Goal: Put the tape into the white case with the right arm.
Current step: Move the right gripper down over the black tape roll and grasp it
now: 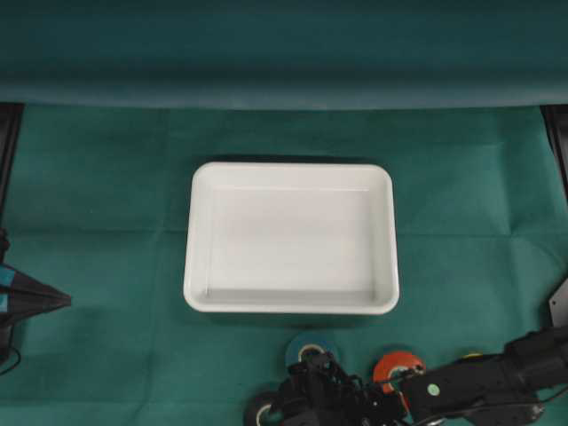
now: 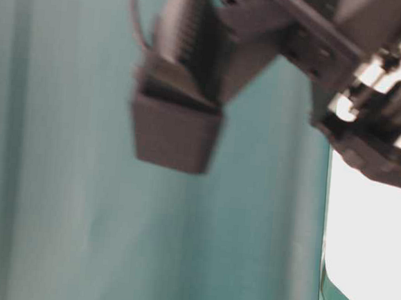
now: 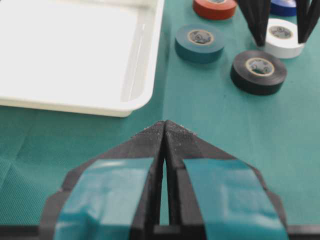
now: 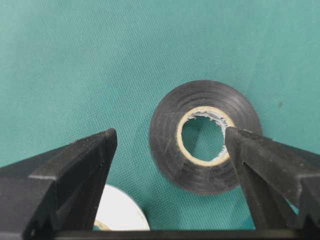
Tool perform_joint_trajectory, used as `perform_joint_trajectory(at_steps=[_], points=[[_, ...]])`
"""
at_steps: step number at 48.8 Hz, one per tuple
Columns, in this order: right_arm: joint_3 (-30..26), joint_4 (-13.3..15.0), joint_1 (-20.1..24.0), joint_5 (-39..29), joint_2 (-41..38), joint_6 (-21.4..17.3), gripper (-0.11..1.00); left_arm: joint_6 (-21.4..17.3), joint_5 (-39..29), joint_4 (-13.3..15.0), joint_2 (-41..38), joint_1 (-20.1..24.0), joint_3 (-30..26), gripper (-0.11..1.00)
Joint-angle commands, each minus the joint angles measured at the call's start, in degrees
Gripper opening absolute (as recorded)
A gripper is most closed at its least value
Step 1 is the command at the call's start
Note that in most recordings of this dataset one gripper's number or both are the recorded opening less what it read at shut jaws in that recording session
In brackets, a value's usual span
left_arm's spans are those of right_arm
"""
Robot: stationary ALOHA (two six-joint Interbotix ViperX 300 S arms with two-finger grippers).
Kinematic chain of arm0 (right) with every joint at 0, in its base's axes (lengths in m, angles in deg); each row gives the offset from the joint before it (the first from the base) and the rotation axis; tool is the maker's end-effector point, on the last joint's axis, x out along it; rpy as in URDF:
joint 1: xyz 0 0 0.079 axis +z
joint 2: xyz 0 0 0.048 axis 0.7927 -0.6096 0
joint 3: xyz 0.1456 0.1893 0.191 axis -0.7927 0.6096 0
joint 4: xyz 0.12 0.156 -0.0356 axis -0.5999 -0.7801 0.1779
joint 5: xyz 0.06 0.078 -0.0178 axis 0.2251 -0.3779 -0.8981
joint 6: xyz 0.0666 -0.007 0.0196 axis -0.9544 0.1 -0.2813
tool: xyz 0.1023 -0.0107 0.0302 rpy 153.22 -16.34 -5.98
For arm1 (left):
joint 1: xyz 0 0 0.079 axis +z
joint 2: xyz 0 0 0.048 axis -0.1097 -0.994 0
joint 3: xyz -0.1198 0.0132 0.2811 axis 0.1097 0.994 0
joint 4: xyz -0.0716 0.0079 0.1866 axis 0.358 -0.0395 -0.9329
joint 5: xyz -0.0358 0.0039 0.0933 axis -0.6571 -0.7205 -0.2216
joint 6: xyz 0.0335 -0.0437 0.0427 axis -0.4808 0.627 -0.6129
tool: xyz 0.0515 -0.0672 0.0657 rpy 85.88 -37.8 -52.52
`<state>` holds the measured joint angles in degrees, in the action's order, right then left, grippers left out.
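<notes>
Nothing is in the white case [image 1: 291, 238] yet, so by my reading the whole pick and drop remains. My right gripper [image 4: 170, 145] hangs at the table's near edge, fingers spread wide and empty, with the black tape [image 4: 205, 136] flat on the cloth between them, nearer the right finger. My left gripper [image 3: 165, 131] is pinched together, holding nothing.

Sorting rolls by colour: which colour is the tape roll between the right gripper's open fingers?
Black tape roll, clearest in the right wrist view.
</notes>
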<state>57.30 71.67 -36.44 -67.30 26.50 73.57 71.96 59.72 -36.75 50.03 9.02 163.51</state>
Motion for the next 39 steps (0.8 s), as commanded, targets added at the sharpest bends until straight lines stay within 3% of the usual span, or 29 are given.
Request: perform_joint_trajectory(at_steps=[1, 33, 39], points=[[-2.46, 0.00, 0.44, 0.18, -0.62, -0.09, 0.83, 0.00, 0.79, 0.09, -0.53, 0.09, -0.70, 0.00], [-3.96, 0.35, 1.14, -0.62, -4.75, -1.76, 0.82, 0.00, 0.79, 0.09, -0.44, 0.09, -0.70, 0.00], [-4.48, 0.62, 0.97, -0.62, -4.75, -1.85, 0.73, 0.00, 0.79, 0.09, -0.44, 0.00, -0.70, 0.00]])
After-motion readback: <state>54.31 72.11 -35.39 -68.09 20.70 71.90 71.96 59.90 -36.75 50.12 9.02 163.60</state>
